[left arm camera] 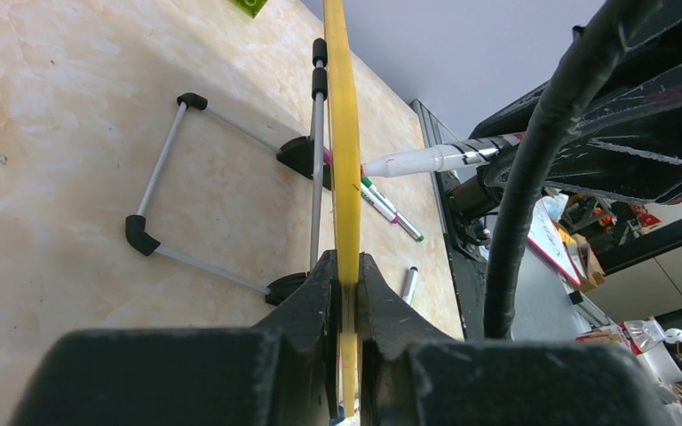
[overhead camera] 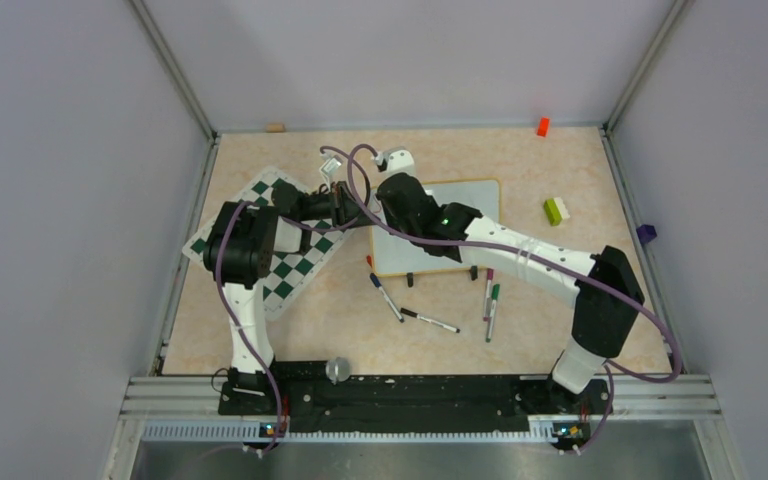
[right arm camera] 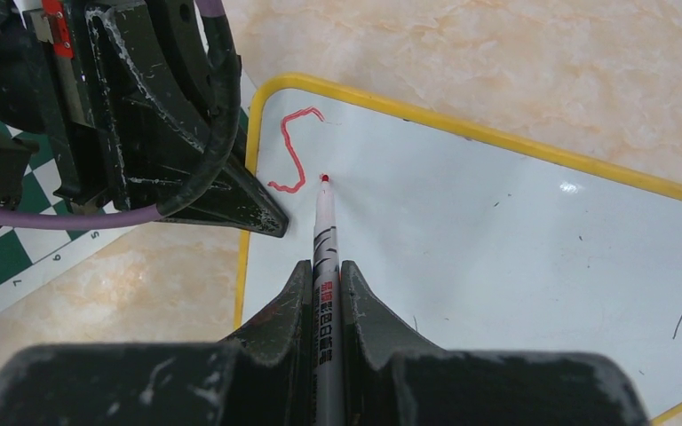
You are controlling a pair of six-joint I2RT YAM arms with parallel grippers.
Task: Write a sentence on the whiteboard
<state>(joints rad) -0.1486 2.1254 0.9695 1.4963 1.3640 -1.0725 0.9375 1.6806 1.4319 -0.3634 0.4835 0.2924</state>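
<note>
While your left gripper (left arm camera: 346,275) pinches the whiteboard (left arm camera: 342,133) by its yellow edge, jaws pressed tight on the frame at the board's left side, your right gripper (right arm camera: 324,275) is clamped on a marker (right arm camera: 326,231). The barrel runs fwd between the fingers, red tip aimed near the board's far-left corner.

Of the sentence (right arm camera: 293,151) there's only one red S-shaped stroke, just inside that corner. The marker tip sits just right of the stroke's lower end, at the surface; can't confirm contact. The rest of the board is white w/ a few faint dark scuffs.

The whiteboard lies mid-table w/ both arms reaching over it.
- **Left of it, just beside:** green-and-white chessboard mat (overhead camera: 290,270).
- **Near side:** loose markers (overhead camera: 430,320) on the tabletop, apart from the frame.
- **Right, well apart:** green-and-white block (overhead camera: 556,210); farther back on that side, an orange block (overhead camera: 542,126).

The left wrist view shows the board edge-on, w/ its grey wire stand (left arm camera: 155,191) & black corner pieces beside it.
</note>
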